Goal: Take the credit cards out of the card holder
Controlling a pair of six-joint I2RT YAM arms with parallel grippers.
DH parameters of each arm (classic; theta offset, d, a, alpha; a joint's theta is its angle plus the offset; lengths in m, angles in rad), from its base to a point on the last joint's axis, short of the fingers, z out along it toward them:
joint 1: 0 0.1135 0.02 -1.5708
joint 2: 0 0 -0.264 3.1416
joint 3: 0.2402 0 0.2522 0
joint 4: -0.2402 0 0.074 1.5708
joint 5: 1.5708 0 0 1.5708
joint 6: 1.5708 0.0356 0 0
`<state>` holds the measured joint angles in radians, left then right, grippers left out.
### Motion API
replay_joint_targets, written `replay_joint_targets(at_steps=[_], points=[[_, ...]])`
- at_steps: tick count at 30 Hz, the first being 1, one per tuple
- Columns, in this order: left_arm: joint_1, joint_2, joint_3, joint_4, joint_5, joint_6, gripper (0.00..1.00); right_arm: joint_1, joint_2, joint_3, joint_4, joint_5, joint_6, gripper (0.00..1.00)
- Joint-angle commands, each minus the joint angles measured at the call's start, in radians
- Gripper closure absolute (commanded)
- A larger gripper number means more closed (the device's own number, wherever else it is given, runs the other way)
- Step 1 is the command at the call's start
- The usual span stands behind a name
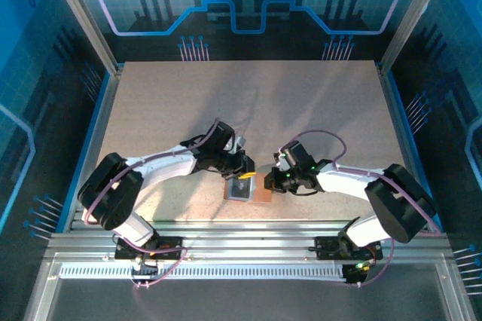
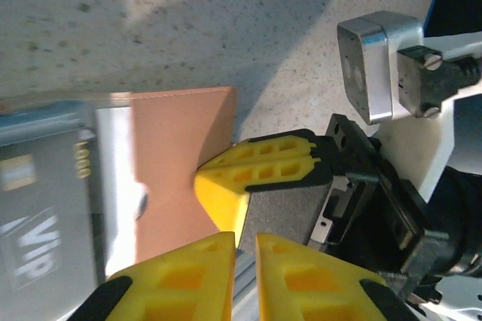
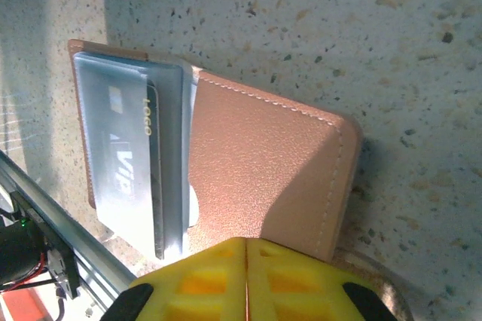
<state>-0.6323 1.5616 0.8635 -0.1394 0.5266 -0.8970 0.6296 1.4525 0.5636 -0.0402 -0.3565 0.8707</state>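
Top external: card holder (image 1: 260, 197) at near middle of desk (image 1: 248, 102), between left end effector (image 1: 246, 175) and right end effector (image 1: 269, 181)
Left wrist: left end effector narrow, hold unclear
Right wrist: right end effector closed against holder's edge; grey credit card (image 3: 124, 170) pocketed, likely thin, stiff, slick; pinch its exposed edge

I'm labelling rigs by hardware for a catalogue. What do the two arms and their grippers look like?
Both the left arm and right arm have white shells with black joints, and purple cables loop along them. The left gripper and right gripper carry yellow fingers with recessed grid pockets on black mounts.
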Motion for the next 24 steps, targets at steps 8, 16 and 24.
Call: replay_joint_targets(at_steps=[8,16,24], points=[[0.115,-0.149,-0.134,-0.238,-0.102,0.132,0.86,0.035,0.055,0.039,0.036,-0.038,-0.003,0.92],[0.140,-0.135,-0.195,-0.186,-0.112,0.129,0.98,0.041,0.057,0.045,0.047,-0.047,0.014,0.92],[0.151,-0.092,-0.214,-0.141,-0.083,0.131,0.99,0.044,0.102,0.058,0.043,-0.068,-0.001,0.92]])
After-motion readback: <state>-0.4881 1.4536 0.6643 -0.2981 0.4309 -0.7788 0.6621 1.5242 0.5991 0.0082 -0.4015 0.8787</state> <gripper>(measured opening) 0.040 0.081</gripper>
